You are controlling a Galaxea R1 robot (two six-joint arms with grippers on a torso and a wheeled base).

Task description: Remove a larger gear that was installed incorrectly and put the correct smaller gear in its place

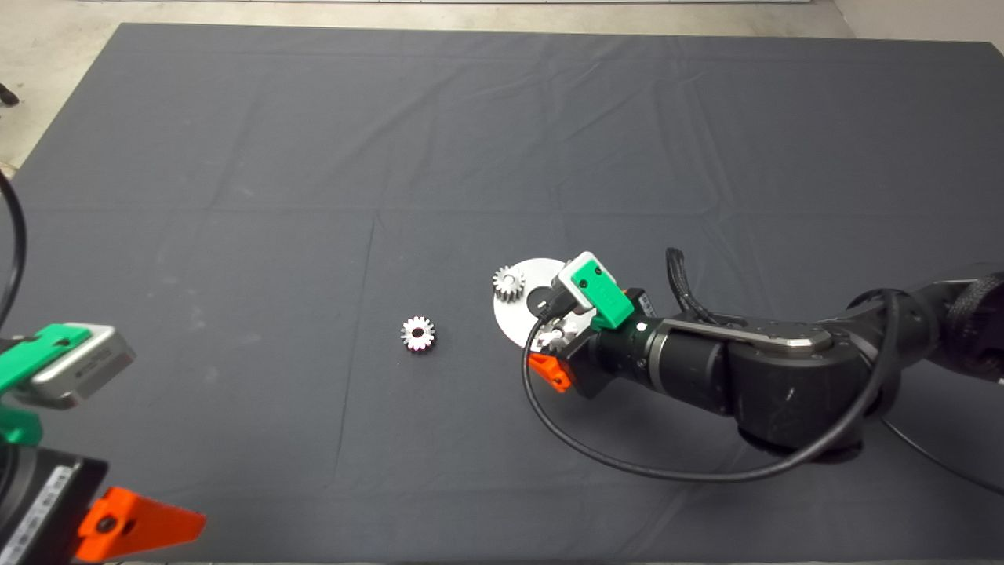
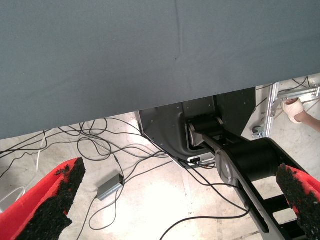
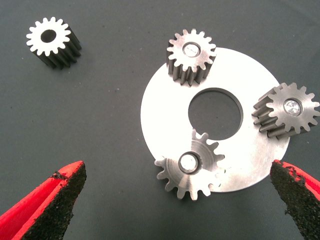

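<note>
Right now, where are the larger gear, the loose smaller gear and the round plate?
larger gear [image 3: 190, 167]: right wrist view, its bevelled face by the pin.
smaller gear [image 3: 52, 42]: right wrist view, its top face.
plate [image 3: 250, 165]: right wrist view, bare metal near the rim.

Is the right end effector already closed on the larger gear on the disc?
No: in the right wrist view its fingers stand wide apart, and the larger gear sits untouched on the disc.

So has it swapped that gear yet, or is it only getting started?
Only starting. Nothing looks swapped: the larger gear sits on its pin on the round plate, beside two small mounted gears. In hand: the right end effector hovers open over the plate, fingers either side of that gear. Left to do: lift it off, then fit the smaller gear, lying loose on the mat. The left end effector waits at the mat's lower left edge.
</note>
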